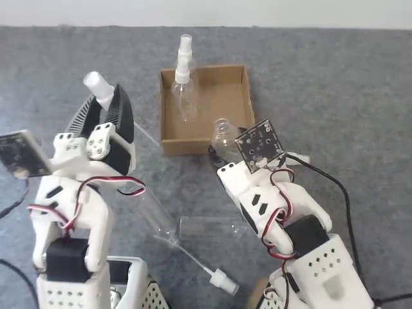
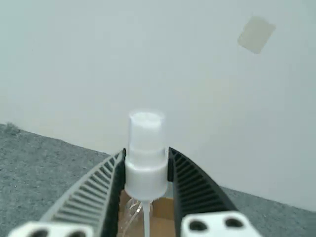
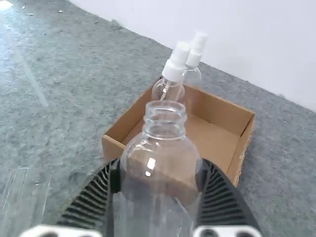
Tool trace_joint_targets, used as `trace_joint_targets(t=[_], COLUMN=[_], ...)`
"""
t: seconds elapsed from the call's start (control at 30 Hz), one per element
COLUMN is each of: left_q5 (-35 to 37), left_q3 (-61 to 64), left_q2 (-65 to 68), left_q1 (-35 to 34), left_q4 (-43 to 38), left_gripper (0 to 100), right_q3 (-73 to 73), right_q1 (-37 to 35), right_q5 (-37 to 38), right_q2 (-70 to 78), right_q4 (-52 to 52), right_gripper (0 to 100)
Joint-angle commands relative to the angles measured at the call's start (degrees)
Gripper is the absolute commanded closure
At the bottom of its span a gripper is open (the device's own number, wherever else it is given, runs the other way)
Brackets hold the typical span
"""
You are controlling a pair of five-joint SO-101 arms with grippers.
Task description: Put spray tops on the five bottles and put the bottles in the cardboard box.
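**Spray top and bottle both in hand**

The left end effector (image 2: 145, 158) is clamping the light, rigid spray top (image 2: 146, 140) by its collar, up at the left. The right end effector (image 3: 158, 170) is gripping the open clear bottle (image 3: 163, 133) round its slick, likely crushable body, at the cardboard box's (image 1: 205, 147) near right corner.

Left gripper (image 1: 106, 98) clamped on spray top (image 1: 96, 82), raised left of cardboard box (image 1: 193, 145). Right gripper (image 1: 221, 150) grips uncapped clear bottle (image 1: 223, 131) at the box's near right corner. Two capped bottles (image 1: 185, 96) stand inside, far left. On grey mat (image 1: 360, 96) — two bare bottles (image 1: 207, 226) lying, loose sprayer (image 1: 222, 280) nearby.
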Motion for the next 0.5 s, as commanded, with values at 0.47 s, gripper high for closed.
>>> trace_joint_targets(t=[0.47], left_q5=[5.71], left_q3=[-3.91], left_q2=[-1.05], left_q1=[0.18], left_q4=[-1.85], left_gripper=[98], right_q3=[13.71], right_q1=[-9.36], right_q5=[9.93], right_q2=[-1.19], right_q4=[-18.59], right_gripper=[96.8])
